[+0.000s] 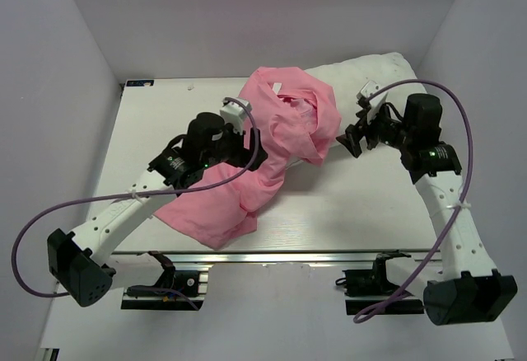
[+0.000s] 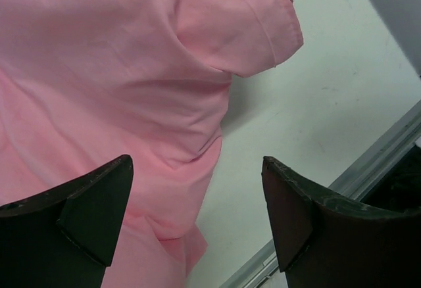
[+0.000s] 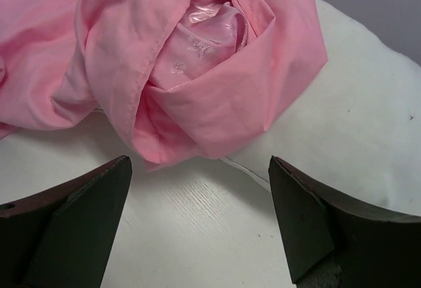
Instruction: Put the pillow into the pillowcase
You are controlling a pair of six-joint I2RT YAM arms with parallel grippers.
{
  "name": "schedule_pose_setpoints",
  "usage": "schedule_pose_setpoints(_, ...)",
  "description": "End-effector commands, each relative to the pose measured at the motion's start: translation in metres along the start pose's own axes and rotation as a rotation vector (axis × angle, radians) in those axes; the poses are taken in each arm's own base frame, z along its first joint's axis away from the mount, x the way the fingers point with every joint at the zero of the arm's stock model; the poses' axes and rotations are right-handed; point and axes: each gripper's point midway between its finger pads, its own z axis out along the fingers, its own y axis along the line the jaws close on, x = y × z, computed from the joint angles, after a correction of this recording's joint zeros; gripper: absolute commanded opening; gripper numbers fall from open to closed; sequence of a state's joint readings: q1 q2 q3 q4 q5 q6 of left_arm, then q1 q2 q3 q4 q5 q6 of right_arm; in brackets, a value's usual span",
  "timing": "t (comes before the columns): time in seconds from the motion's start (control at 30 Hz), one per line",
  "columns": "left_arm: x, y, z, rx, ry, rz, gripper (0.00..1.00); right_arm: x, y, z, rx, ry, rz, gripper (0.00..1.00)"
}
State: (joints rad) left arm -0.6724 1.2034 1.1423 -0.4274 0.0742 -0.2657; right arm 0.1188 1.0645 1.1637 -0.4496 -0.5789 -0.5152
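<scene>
1. Top external view: the pillowcase point(image 1: 276, 134) lies bunched and twisted across the middle of the table point(image 1: 362, 208). Its far right end is draped over the near left corner of the pillow point(image 1: 375, 72), which sits in the far right corner.
2. The case covers the pillow rather than enclosing it, so the insertion looks barely started. An opening has to be found first.
3. The left gripper point(image 2: 196, 163) hangs over the near left stretch of pink cloth with its jaws spread wide and empty, probably placed to pinch a layer.
4. The right gripper point(image 3: 198, 163) hovers high above the table just right of the twisted knot. Its jaws are likewise wide apart and hold nothing, and it faces a stitched hem, likely its target.
5. The pillowcase shows a matte pink face outside, with a glossy, rose-patterned face tucked inside the folds. The pillow is plump and white with a few dark specks.
</scene>
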Motion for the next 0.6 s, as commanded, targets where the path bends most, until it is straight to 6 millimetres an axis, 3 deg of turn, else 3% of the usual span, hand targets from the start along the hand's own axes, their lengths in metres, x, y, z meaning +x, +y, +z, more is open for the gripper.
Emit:
schedule_pose_setpoints(0.0,-0.008,-0.005,0.003,-0.058,-0.019,0.079,0.88,-0.023,-0.013,0.004,0.021,-0.045,0.046,0.89)
schedule_pose_setpoints(0.1,0.002,-0.012,0.011,-0.071,0.011,0.132,0.87,-0.029,-0.021,0.008,0.058,-0.067,0.094,0.89)
schedule_pose_setpoints(0.3,0.027,-0.004,0.028,-0.140,0.016,0.116,0.81,-0.030,-0.023,0.015,0.042,-0.080,0.125,0.89)
schedule_pose_setpoints(0.43,0.057,-0.011,0.043,-0.144,0.029,0.085,0.76,-0.032,-0.028,0.018,0.062,-0.088,0.147,0.88)
schedule_pose_setpoints(0.57,0.084,-0.020,0.061,-0.173,0.069,0.086,0.78,-0.032,-0.029,0.022,0.058,-0.085,0.183,0.88)
